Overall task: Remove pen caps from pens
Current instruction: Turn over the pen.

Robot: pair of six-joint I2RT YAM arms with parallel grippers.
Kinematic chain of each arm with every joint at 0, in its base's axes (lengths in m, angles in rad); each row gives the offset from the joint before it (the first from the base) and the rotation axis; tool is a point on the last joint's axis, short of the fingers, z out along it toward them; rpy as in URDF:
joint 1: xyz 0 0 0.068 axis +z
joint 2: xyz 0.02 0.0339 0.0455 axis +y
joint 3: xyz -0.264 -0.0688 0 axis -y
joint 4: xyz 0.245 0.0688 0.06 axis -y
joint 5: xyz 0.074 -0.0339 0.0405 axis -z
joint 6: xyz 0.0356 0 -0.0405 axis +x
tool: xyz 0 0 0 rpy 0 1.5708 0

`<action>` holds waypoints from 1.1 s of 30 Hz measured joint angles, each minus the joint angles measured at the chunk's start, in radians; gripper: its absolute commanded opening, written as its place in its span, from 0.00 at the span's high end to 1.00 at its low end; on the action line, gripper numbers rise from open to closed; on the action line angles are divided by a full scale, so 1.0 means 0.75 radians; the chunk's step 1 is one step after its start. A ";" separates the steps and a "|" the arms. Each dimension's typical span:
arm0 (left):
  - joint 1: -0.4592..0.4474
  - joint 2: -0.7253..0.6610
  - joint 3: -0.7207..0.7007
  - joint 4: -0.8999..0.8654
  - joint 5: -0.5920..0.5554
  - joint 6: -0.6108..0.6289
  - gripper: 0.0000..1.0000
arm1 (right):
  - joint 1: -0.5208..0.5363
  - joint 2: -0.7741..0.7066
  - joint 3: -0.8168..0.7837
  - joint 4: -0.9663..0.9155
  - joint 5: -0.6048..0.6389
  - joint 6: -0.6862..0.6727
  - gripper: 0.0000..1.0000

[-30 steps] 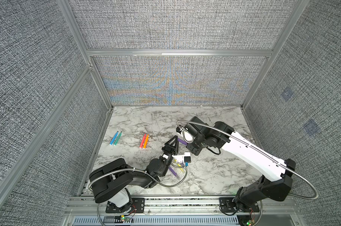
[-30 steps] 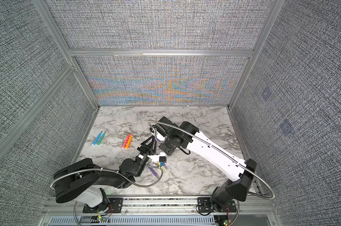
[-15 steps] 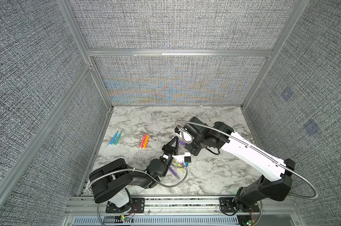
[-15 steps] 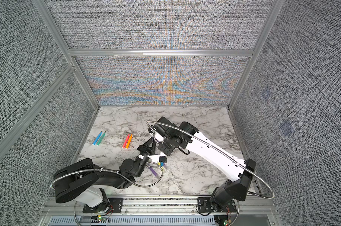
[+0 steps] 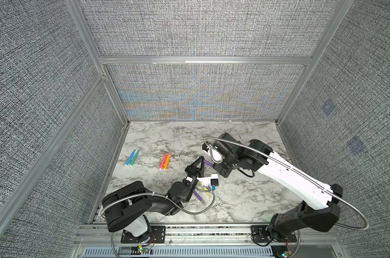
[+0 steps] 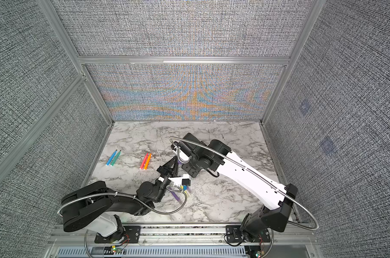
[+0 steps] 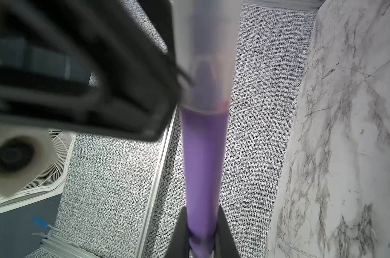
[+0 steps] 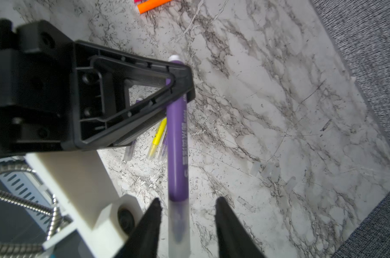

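Clear plastic first: the cap (image 8: 179, 223) on the purple pen (image 8: 177, 138) lies between the fingers of the right gripper (image 8: 188, 200), which stand spread with a gap on either side and touch nothing. From there the pen's long axis runs straight away from the right gripper, up off the marble, to the left gripper (image 7: 202, 214). That gripper is clamped on the barrel close to the blunt far end.

So the right arm is the nearer one to the cap, and the cap end points into its jaws. My reading is that the pull has to go along this axis, away from the left grip, once the right fingers close.

Beyond, a yellow pen (image 8: 158, 138) and other capped pens lie on the table (image 5: 245, 196) under the left arm. Loose caps (image 8: 268, 169) sit well apart to one side. In a top view a blue-teal pair (image 5: 132, 158) and a red-orange pair (image 5: 165, 161) lie uncapped farther off.

Against the earlier views both arms sit almost where they were. The change is in the jaws: the left have shut on the barrel, and the right have let go.
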 measured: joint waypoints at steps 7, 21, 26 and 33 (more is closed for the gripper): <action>0.001 -0.100 -0.054 -0.001 0.017 -0.114 1.00 | 0.000 -0.243 -0.002 0.090 0.081 0.030 0.28; 0.293 -1.302 0.118 -1.339 0.834 -1.277 0.99 | 0.002 -0.690 -0.507 0.556 0.026 -0.010 0.28; 0.365 -1.351 0.167 -1.619 1.008 -1.488 0.99 | 0.039 -0.741 -0.676 0.818 -0.224 -0.080 0.37; 0.422 -1.330 0.178 -1.779 1.132 -1.614 1.00 | 0.180 -0.836 -0.887 1.257 -0.498 -0.182 0.40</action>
